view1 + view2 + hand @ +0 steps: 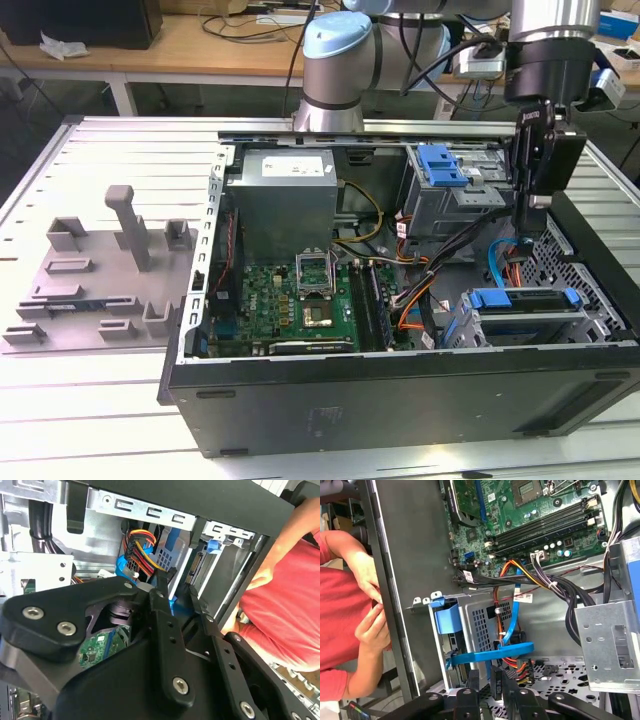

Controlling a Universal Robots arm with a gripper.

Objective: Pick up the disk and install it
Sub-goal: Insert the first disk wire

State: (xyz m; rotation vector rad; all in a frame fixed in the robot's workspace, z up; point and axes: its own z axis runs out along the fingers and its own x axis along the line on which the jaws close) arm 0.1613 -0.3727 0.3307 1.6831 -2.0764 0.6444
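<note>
You've got an open computer case [400, 400] holding a motherboard [300, 290], a grey power supply [285, 200], cable bundles and two drive cages. The disk [522, 298] sits in the lower cage [520, 326], in the case's corner nearest the gripper [528, 228]. Its blue carrier edge faces up. The visible long edge runs parallel to the case's wall closest to the exterior camera. The label is hidden. The upper cage carries a blue clip [440, 163]. The gripper hangs inside the case near the disk's cage, jaws slightly apart with nothing between them. A person's hands [370, 620] rest at the case's wall. Print is too small to read.
</note>
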